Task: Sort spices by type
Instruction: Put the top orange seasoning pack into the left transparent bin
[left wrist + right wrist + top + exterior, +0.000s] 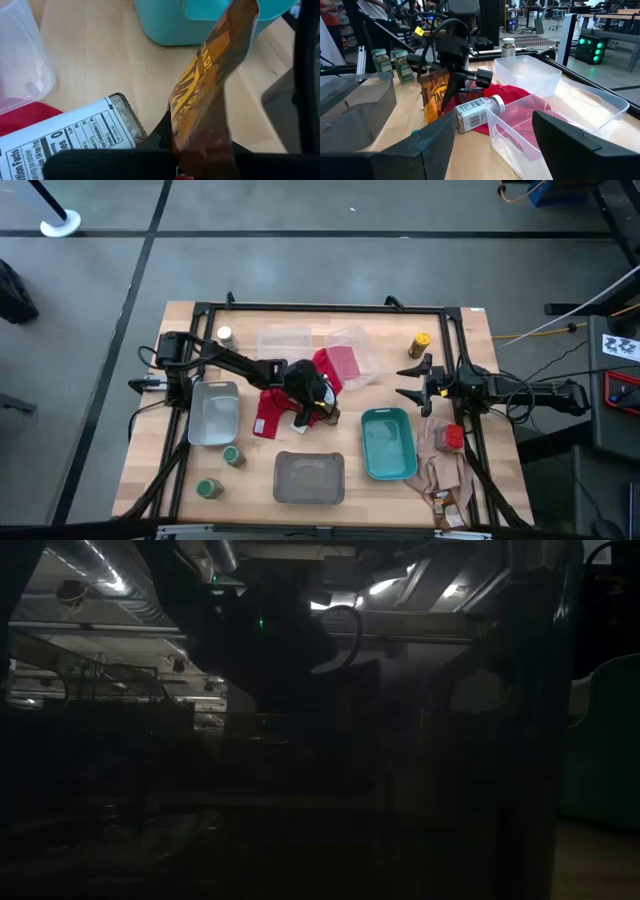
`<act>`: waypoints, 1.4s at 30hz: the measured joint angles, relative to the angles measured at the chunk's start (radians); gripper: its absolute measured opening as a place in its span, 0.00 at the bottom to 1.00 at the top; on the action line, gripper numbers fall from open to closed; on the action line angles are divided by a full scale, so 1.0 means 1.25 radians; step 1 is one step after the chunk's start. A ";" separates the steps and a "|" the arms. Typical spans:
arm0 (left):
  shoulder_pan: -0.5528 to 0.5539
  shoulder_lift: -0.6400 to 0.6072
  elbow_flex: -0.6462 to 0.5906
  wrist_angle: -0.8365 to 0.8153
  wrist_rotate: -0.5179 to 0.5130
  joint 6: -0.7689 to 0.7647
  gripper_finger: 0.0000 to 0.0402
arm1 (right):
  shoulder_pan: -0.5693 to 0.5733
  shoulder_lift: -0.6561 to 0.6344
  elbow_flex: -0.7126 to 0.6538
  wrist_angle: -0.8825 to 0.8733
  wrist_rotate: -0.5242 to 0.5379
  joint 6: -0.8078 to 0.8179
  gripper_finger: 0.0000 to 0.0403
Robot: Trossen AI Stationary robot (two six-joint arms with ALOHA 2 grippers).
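The left end effector (318, 406) is clamped on a dark brown spice packet (436, 95) and holds it upright just above the table (150, 470), at the edge of the red cloth (272, 412). Directly beside this end effector a white-capped clear bottle (476, 113) lies on its side on the same cloth, and a small red tin (468, 95) seems to sit just behind it.

The right end effector (412, 380) waits with its fingers apart, well away from the packet, near the yellow-labelled jar (420, 343).

In my judgement the sorting is at an early stage. The teal tray (388, 442), the grey tray (309, 478) and the other trays appear to hold no spices yet. Two green-lidded jars (232, 456) stand on the bare table on the far side of the left end effector from the teal tray, one more bottle (225, 335) stands near the left arm's base, and another red tin (453, 437) and some packets (446, 508) rest on the beige cloth (438, 470) below the right end effector. So nearly everything is left to place; the packet in hand is probably the first item on its way to a tray.
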 joint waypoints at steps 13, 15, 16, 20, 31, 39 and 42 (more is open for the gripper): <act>0.041 -0.137 0.000 -0.009 0.009 0.000 0.04 | 0.000 0.000 0.000 0.000 0.000 0.000 0.66; 0.060 -0.172 0.000 -0.026 0.008 0.004 0.04 | 0.000 0.000 0.000 0.000 0.000 0.000 0.66; 0.071 -0.187 0.000 -0.033 0.008 0.004 0.03 | 0.000 0.000 0.000 0.000 0.000 0.000 0.66; 0.121 -0.249 0.000 -0.080 0.003 0.004 0.02 | 0.000 0.000 0.000 0.000 0.000 0.000 0.66; 0.264 -0.364 0.000 -0.243 -0.130 0.045 0.03 | 0.000 0.000 0.000 0.000 0.000 0.000 0.66; 0.328 -0.345 0.000 -0.350 -0.174 0.049 0.05 | 0.000 0.000 0.000 0.000 0.000 0.000 0.66; 0.334 -0.334 0.000 -0.382 -0.188 0.049 0.04 | 0.000 0.000 0.000 0.000 0.000 0.000 0.66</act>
